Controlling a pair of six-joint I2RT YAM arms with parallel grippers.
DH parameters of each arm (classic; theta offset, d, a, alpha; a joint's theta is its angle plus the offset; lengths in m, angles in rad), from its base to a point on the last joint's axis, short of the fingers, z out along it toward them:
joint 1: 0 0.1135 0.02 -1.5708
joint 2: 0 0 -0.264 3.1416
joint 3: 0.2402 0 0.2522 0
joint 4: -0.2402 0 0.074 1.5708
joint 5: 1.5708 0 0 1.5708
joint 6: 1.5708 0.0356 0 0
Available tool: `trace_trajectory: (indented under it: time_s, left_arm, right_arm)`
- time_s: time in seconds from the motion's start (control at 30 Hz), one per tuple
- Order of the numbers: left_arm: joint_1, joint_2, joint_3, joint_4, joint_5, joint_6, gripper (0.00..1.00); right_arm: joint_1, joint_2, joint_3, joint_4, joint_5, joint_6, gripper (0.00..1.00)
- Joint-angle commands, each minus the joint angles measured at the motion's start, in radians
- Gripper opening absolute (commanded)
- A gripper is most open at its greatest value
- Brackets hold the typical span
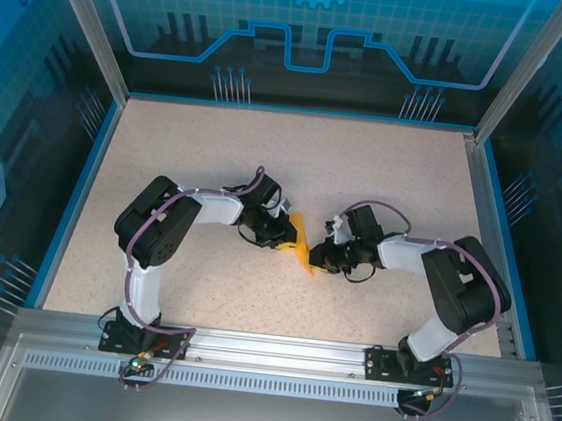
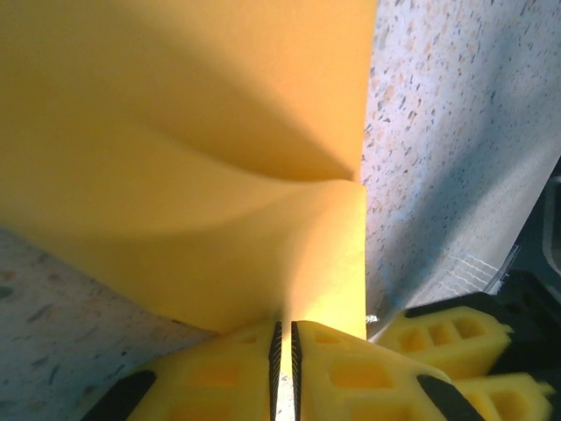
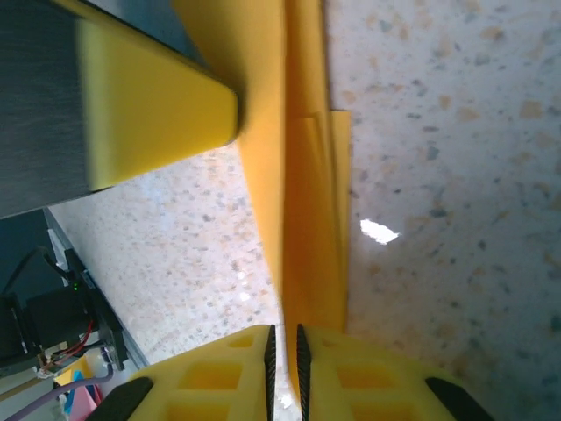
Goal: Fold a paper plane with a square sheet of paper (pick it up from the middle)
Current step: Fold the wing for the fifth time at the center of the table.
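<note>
**Inspector:** What is being shown from the top camera?

**Recorder:** The paper sheet (image 1: 302,243) is being held on edge by the left gripper (image 1: 286,235), with the right gripper (image 1: 321,255) close by, near the middle of the table (image 1: 386,171). A creasing step is being judged as in hand, and no dart shape is being made out yet.

**Inspector:** And the left wrist camera?

**Recorder:** The pads (image 2: 219,373) are being pressed almost together, with the sheet's folded edge being pinched in the slit between them. Beyond the slit, two layers are being bowed apart.

**Inspector:** The right wrist camera?

**Recorder:** The pads (image 3: 368,377) there are not yet being closed on the sheet, which is being seen running away from the slit in several layers. A finger of the left gripper is being seen just beside it.

**Inspector:** What is being called for next?

**Recorder:** By judgement, the layers are needing to be laid flat and the crease pressed. The grip is needing to be released without the fold springing open.
</note>
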Motion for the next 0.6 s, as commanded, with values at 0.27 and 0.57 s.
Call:
trace_trajectory:
  time_s: [0.27, 0.57]
  left_arm:
    - [0.003, 0.036, 0.012, -0.111, -0.075, 0.02, 0.15]
    - [0.003, 0.05, 0.024, -0.127, -0.081, 0.016, 0.15]
  right_arm:
    - [0.156, -0.061, 0.158, -0.23, 0.272, -0.052, 0.17]
    - [0.202, 0.07, 0.221, -0.287, 0.311, -0.044, 0.12]
